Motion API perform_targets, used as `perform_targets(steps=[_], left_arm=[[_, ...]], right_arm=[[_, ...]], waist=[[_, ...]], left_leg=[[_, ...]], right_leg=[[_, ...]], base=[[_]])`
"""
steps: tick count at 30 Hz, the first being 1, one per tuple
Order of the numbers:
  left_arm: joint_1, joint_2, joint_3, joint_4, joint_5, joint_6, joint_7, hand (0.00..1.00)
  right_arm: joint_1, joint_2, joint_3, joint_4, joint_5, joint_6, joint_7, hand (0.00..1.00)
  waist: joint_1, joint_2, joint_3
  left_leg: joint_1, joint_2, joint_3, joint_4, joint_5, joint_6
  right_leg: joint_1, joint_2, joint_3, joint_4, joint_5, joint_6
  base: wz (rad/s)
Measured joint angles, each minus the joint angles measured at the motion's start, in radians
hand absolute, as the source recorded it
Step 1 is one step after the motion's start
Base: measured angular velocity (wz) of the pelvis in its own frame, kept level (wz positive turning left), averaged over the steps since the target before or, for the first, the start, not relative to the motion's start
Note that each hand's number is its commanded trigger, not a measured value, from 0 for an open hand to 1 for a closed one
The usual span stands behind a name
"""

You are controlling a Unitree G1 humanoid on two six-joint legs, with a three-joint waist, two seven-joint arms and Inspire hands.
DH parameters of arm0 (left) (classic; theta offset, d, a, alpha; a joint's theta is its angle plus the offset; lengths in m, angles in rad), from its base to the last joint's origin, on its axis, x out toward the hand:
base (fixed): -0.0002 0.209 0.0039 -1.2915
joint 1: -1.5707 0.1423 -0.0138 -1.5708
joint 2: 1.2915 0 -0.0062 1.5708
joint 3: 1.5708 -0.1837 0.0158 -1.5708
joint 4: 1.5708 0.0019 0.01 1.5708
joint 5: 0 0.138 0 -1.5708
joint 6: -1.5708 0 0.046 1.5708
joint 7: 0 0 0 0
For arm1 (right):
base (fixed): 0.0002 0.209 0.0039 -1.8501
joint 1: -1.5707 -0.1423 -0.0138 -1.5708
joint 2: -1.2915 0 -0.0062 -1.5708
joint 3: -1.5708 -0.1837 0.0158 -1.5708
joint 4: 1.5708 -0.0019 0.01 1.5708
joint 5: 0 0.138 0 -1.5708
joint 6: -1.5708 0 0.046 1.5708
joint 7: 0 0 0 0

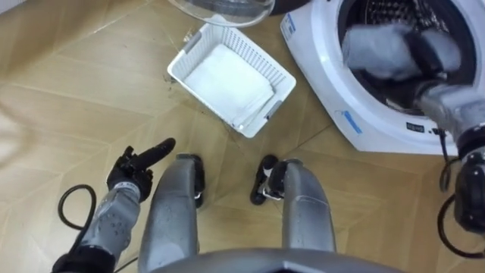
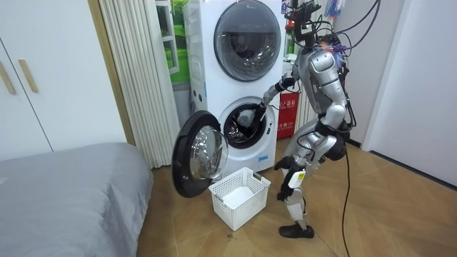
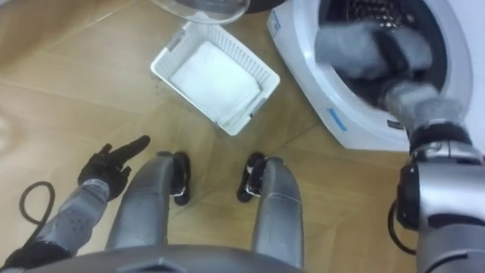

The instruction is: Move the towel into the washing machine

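In the left eye view, loosens right hand (image 1: 426, 53) on grey towel (image 1: 375, 49) at the drum mouth of the washing machine (image 1: 318, 68); hangs left hand (image 1: 135, 171) loose-fingered. In the room view, leans beside the basket (image 2: 250, 213). Push past the rim before releasing.

The towel (image 1: 383, 49) is grey; the right hand (image 1: 424, 51) on it is black. The washer (image 1: 318, 53) is white, with a dark, hole-dotted drum (image 1: 386, 11) and 1 blue strip (image 1: 350, 121) on its front. The basket (image 1: 250, 49) is white, its walls a grid of slots. The floor (image 1: 76, 91) is tan wood laid in herringbone. The left hand (image 1: 136, 167) is black. In the room view the door (image 2: 196, 153) has a black rim, the curtain (image 2: 136, 71) is cream and pleated, the bed (image 2: 64, 193) is grey, and the cupboard (image 2: 43, 107) is white with 2 tan handles (image 2: 28, 75).
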Motion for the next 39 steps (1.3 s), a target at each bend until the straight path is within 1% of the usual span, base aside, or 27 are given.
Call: perform_targets(steps=[2, 4, 6, 8, 9, 10, 11, 14, 17, 19, 21, 25, 27, 28, 30, 33, 36, 38, 39], left_arm=[[-0.003, 0.0, 0.008, -0.002, 0.009, -0.02, 0.013, 0.0], [-0.003, 0.0, 0.015, -0.004, 0.028, -0.032, 0.03, 0.0], [-0.003, 0.0, 0.021, -0.006, 0.039, -0.033, 0.047, 0.0], [-0.008, -0.005, 0.02, -0.016, 0.038, -0.044, 0.077, 0.0], [-0.008, -0.007, 0.018, -0.018, 0.037, -0.047, 0.078, 0.0], [-0.01, -0.009, 0.012, -0.026, 0.033, -0.052, 0.079, 0.0], [-0.012, -0.01, -0.001, -0.026, 0.035, -0.056, 0.079, 0.0], [-0.019, -0.021, -0.004, -0.026, 0.036, -0.06, 0.074, 0.0], [-0.032, -0.025, -0.013, -0.023, 0.036, -0.063, 0.068, 0.0], [-0.043, -0.026, -0.022, -0.023, 0.036, -0.068, 0.061, 0.0], [-0.053, -0.027, -0.03, -0.023, 0.036, -0.071, 0.046, 0.0], [-0.062, -0.029, -0.044, -0.023, 0.036, -0.084, 0.025, 0.0], [-0.067, -0.029, -0.055, -0.022, 0.037, -0.089, 0.025, 0.0], [-0.069, -0.029, -0.068, -0.022, 0.037, -0.089, 0.025, 0.0], [-0.071, -0.031, -0.083, -0.021, 0.039, -0.089, 0.024, 0.0], [-0.074, -0.031, -0.087, -0.02, 0.051, -0.091, 0.021, 0.0], [-0.082, -0.031, -0.091, -0.019, 0.068, -0.107, 0.001, 0.0], [-0.091, -0.03, -0.101, -0.01, 0.07, -0.11, -0.002, 0.0], [-0.092, -0.03, -0.102, -0.009, 0.07, -0.11, -0.002, 0.0]], right_arm=[[-0.018, 0.0, -0.049, 0.01, 0.026, 0.0, -0.069, 0.0], [-0.029, 0.0, -0.071, 0.016, 0.035, 0.0, -0.121, 0.0], [-0.038, 0.0, -0.097, 0.018, 0.043, -0.002, -0.167, 0.0], [-0.054, 0.0, -0.136, 0.022, 0.069, -0.017, -0.223, 0.0], [-0.061, -0.001, -0.142, 0.022, 0.073, -0.025, -0.233, 0.0], [-0.072, -0.004, -0.149, 0.023, 0.079, -0.043, -0.249, 0.0], [-0.08, -0.007, -0.168, 0.034, 0.083, -0.073, -0.261, 0.0], [-0.089, -0.024, -0.184, 0.049, 0.084, -0.119, -0.286, 0.0], [-0.089, -0.034, -0.183, 0.049, 0.066, -0.157, -0.329, 0.0], [-0.089, -0.034, -0.18, 0.049, 0.063, -0.177, -0.349, 0.0], [-0.089, -0.034, -0.18, 0.049, 0.064, -0.186, -0.368, 0.0], [-0.086, -0.034, -0.18, 0.049, 0.073, -0.225, -0.413, 0.0], [-0.084, -0.034, -0.18, 0.049, 0.086, -0.245, -0.427, 0.0], [-0.082, -0.034, -0.179, 0.049, 0.095, -0.256, -0.433, 0.0], [-0.082, -0.034, -0.179, 0.048, 0.107, -0.268, -0.451, 0.0], [-0.079, -0.034, -0.177, 0.048, 0.113, -0.294, -0.472, 0.0], [-0.071, -0.034, -0.177, 0.048, 0.114, -0.319, -0.48, 0.0], [-0.056, -0.034, -0.176, 0.048, 0.114, -0.344, -0.487, 0.0], [-0.053, -0.034, -0.176, 0.048, 0.114, -0.351, -0.49, 0.0]], waist=[[-0.003, 0.001, -0.0003], [-0.003, 0.002, 0.0002], [-0.004, 0.005, 0.0002], [-0.004, 0.009, -0.0007], [-0.005, 0.013, -0.0009], [-0.005, 0.017, -0.0004], [-0.004, 0.022, -0.0012], [-0.004, 0.033, 0.0001], [-0.004, 0.044, -0.0007], [-0.004, 0.047, -0.0006], [-0.004, 0.048, -0.0005], [-0.002, 0.05, -0.0001], [0.0, 0.057, 0.0005], [0.004, 0.064, 0.0015], [0.007, 0.071, 0.0004], [0.013, 0.072, 0.0004], [0.021, 0.072, 0.0004], [0.03, 0.072, 0.0004], [0.031, 0.072, 0.0005]], left_leg=[[-0.006, 0.0, 0.002, 0.014, -0.007, 0.007], [-0.01, 0.0, 0.002, 0.016, -0.008, 0.01], [-0.014, -0.003, 0.002, 0.017, -0.01, 0.013], [-0.021, -0.005, 0.002, 0.018, -0.011, 0.015], [-0.024, -0.005, 0.003, 0.019, -0.011, 0.016], [-0.028, -0.006, 0.003, 0.019, -0.012, 0.016], [-0.027, -0.007, 0.003, 0.018, -0.012, 0.017], [-0.026, -0.007, 0.005, 0.013, -0.012, 0.017], [-0.024, -0.006, 0.007, 0.007, -0.012, 0.016], [-0.024, -0.006, 0.007, 0.006, -0.011, 0.015], [-0.023, -0.006, 0.007, 0.006, -0.011, 0.015], [-0.023, -0.006, 0.007, 0.004, -0.011, 0.016], [-0.02, -0.002, 0.008, 0.001, -0.011, 0.016], [-0.013, 0.003, 0.009, -0.004, -0.011, 0.016], [-0.003, 0.003, 0.012, -0.015, -0.011, 0.016], [0.005, 0.003, 0.019, -0.029, -0.008, 0.016], [0.007, 0.003, 0.022, -0.04, -0.008, 0.016], [0.013, 0.004, 0.024, -0.05, -0.008, 0.016], [0.013, 0.004, 0.024, -0.053, -0.008, 0.016]], right_leg=[[-0.001, -0.005, -0.002, 0.012, -0.011, 0.007], [-0.001, -0.005, -0.004, 0.01, -0.013, 0.01], [-0.002, -0.006, -0.003, 0.01, -0.015, 0.013], [-0.008, -0.009, -0.003, 0.011, -0.018, 0.016], [-0.011, -0.009, -0.003, 0.011, -0.018, 0.016], [-0.016, -0.01, -0.002, 0.011, -0.018, 0.016], [-0.015, -0.01, -0.001, 0.012, -0.018, 0.017], [-0.016, -0.01, -0.001, 0.011, -0.019, 0.015], [-0.016, -0.01, -0.001, 0.011, -0.02, 0.013], [-0.016, -0.01, -0.001, 0.011, -0.021, 0.013], [-0.015, -0.01, -0.001, 0.01, -0.02, 0.013], [-0.013, -0.01, -0.002, 0.006, -0.02, 0.014], [-0.008, -0.01, -0.006, 0.0, -0.019, 0.015], [0.0, -0.006, -0.008, -0.01, -0.016, 0.016], [0.009, -0.005, -0.006, -0.021, -0.013, 0.017], [0.011, -0.005, -0.002, -0.03, -0.009, 0.017], [0.012, -0.002, -0.002, -0.042, -0.005, 0.018], [0.017, -0.003, -0.003, -0.05, -0.004, 0.02], [0.017, -0.003, -0.003, -0.053, -0.003, 0.021]], base=[[0.1], [0.06], [0.07], [0.05], [0.0], [0.0], [0.0], [0.0], [0.0], [0.0], [0.0], [0.0], [0.0], [-0.04], [-0.05], [-0.03], [-0.03], [0.0], [0.0]])
